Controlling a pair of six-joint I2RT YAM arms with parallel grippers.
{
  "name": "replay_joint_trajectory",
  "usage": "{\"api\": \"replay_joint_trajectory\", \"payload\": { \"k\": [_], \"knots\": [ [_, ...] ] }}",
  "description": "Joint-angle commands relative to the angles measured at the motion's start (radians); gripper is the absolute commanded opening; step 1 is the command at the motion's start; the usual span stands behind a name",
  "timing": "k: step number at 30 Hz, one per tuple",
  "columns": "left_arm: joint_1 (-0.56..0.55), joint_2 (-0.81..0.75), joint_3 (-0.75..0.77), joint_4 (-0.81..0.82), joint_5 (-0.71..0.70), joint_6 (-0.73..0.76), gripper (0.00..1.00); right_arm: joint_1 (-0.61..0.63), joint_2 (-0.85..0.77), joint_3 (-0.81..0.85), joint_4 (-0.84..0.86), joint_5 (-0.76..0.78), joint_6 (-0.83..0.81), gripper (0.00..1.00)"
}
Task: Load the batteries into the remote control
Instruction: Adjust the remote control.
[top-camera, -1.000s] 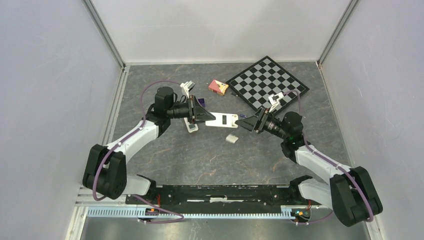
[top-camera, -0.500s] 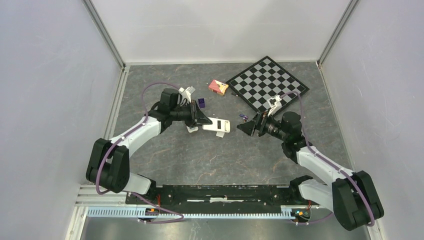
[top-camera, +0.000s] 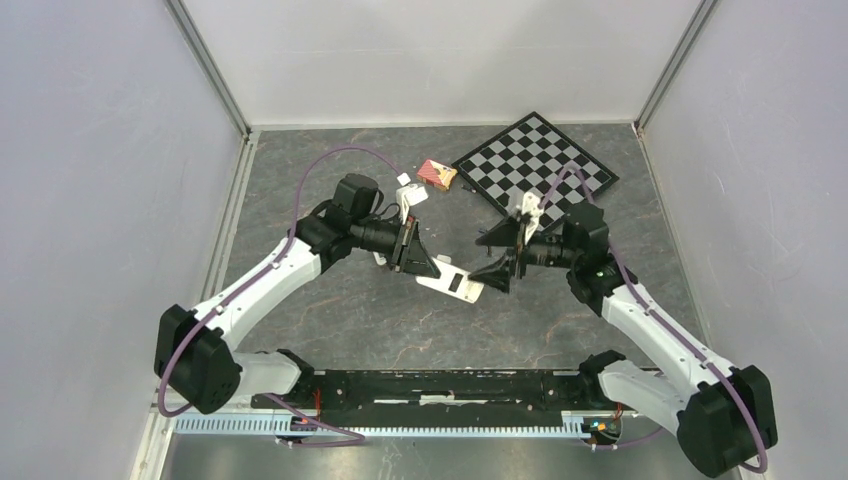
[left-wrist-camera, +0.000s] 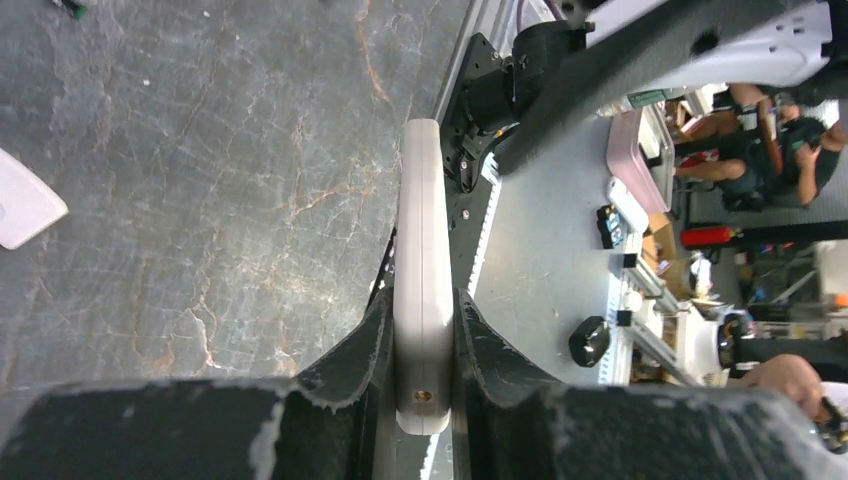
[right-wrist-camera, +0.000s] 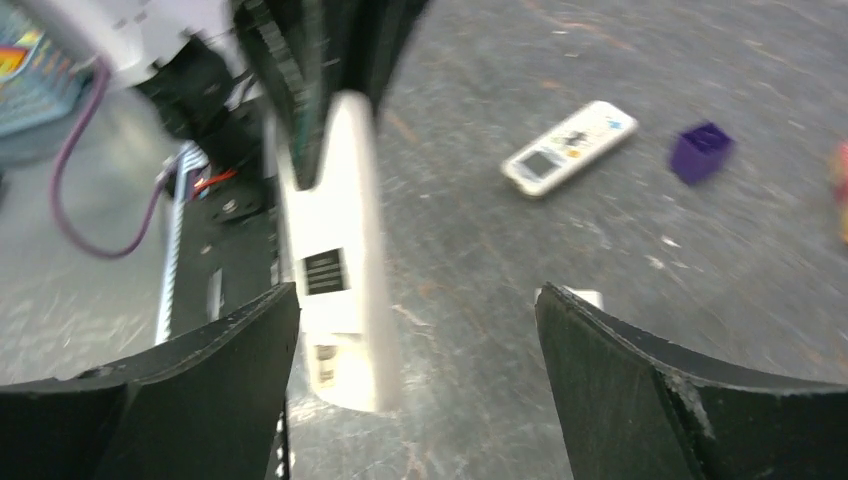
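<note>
remote control between left fingers, checkerboard behind to the right, small box just left of checkerboard

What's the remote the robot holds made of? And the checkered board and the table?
The remote control looks like smooth matte plastic: off-white, rounded moulded edges. The checkered board is thin and flat, maybe printed card or plastic. The table looks like grey veined stone, possibly just a printed surface.

No lettering, label or number can be read anywhere.
</note>
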Motion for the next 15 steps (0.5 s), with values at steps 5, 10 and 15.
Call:
{"api": "replay_joint_trajectory", "payload": {
  "k": [5, 10, 15],
  "knots": [
    [-0.004, -0.039, 0.077, -0.054, 0.053, 0.212, 0.02, 0.138, 0.007, 0.056, -0.179, -0.081, -0.172, 0.81],
    [-0.016, -0.039, 0.106, -0.06, 0.098, 0.262, 0.02, 0.141, 0.041, 0.074, -0.14, -0.122, -0.107, 0.57],
    [-0.016, -0.071, 0.096, -0.063, 0.121, 0.299, 0.02, 0.142, 0.018, 0.076, -0.058, -0.163, -0.028, 0.34]
  ]
}}
